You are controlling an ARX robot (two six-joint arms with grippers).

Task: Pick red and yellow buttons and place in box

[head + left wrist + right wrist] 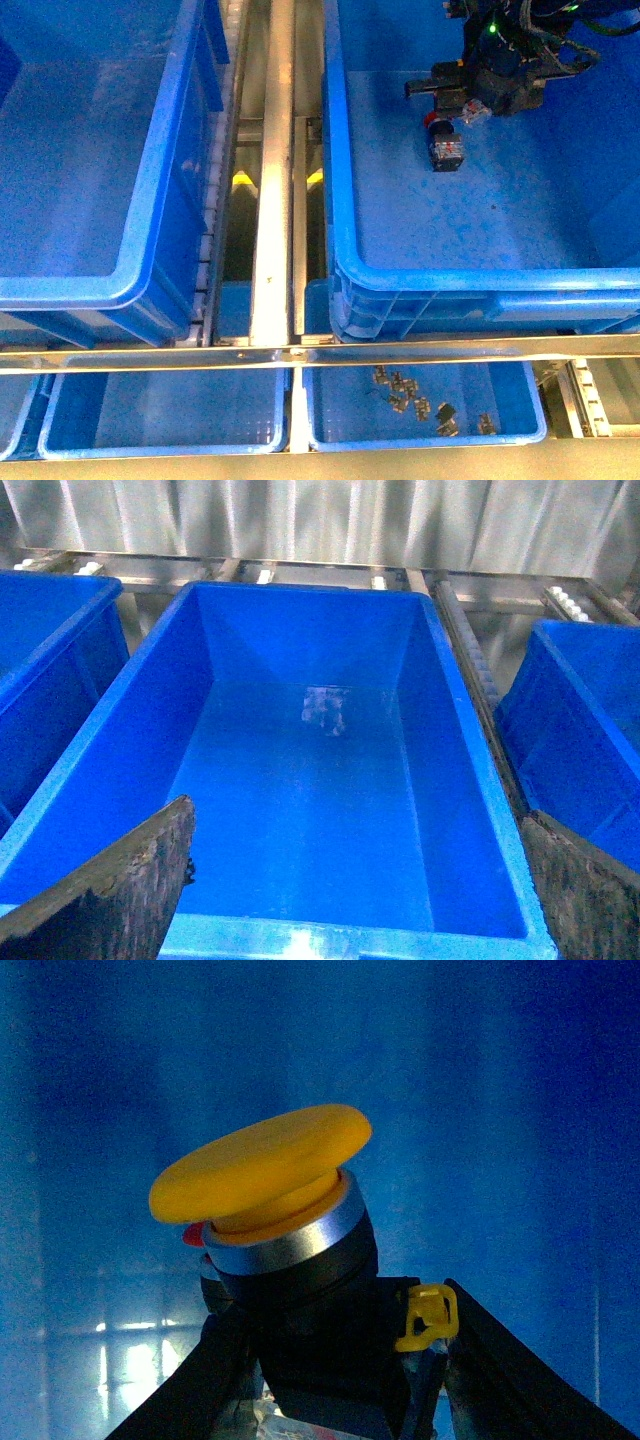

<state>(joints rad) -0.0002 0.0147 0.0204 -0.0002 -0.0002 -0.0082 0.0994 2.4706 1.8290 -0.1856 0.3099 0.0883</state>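
Inside the big blue box [345,200] on our right, our right gripper [462,100] hangs low over the floor of the bin. A yellow button [262,1165] sits pinched between its two dark fingers [190,1390], cap tilted and pointing away from the wrist, the silver collar and black barrel just below the cap, a small yellow clip on the contact block. A sliver of red shows behind the yellow cap's edge in the right wrist view.

From the front view we see what that close view hides: a red button [446,143] lying on its side on the box floor, just below the gripper and very near it; whether they touch we cannot tell. The yellow cap itself is not clear from the front, lost in the dark gripper body.

Our left gripper [355,890] appears only in its own wrist view, its two worn fingertips [120,890] spread wide and holding nothing, poised above a second blue bin [480,810], seen at the left of the front view. Lower down in the front view, a shallow blue tray [425,436] holds a scatter of small metal parts [430,405].
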